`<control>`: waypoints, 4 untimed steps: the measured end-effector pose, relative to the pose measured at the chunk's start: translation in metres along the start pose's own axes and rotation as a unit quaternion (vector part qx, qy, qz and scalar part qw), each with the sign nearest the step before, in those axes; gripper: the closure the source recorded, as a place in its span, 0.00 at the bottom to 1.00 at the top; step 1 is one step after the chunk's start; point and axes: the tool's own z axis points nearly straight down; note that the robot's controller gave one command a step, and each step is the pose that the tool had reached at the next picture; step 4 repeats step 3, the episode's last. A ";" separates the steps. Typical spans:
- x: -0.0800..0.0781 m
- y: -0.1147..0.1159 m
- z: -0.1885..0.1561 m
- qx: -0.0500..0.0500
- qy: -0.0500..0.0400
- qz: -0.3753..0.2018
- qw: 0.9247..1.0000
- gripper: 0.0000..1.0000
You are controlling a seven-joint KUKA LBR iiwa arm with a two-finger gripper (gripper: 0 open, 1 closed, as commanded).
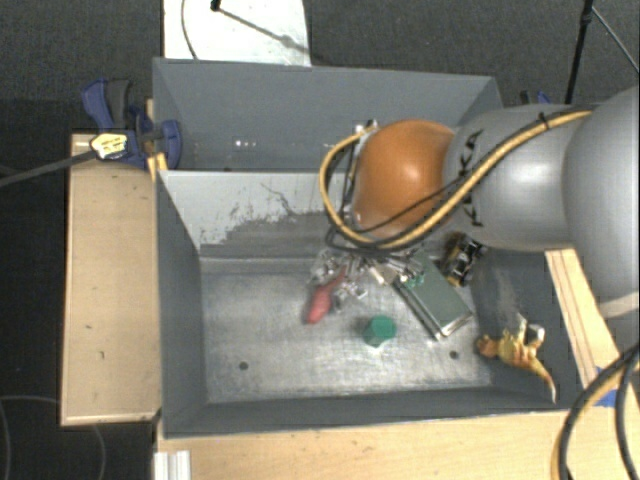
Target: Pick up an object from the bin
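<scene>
My gripper (345, 276) is low in the middle of the bin, below the orange wrist cover, with its metal fingers right over a small red thing (319, 305) lying on the floor. The fingers touch or nearly touch the red thing's upper end. A small green block (377, 331) lies just right of and below it. A grey-green flat rectangular box (433, 303) lies tilted to the right of the gripper.
A yellow toy animal (515, 349) lies near the bin's right wall at the front. A small dark object (459, 259) sits by the arm, behind the box. The arm covers the bin's back right part.
</scene>
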 end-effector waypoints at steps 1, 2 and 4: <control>-0.002 0.000 -0.100 0.001 0.000 0.003 1.000 1.00; -0.001 0.000 -0.081 -0.001 0.003 0.005 1.000 1.00; -0.004 -0.001 -0.107 0.000 0.001 0.010 1.000 1.00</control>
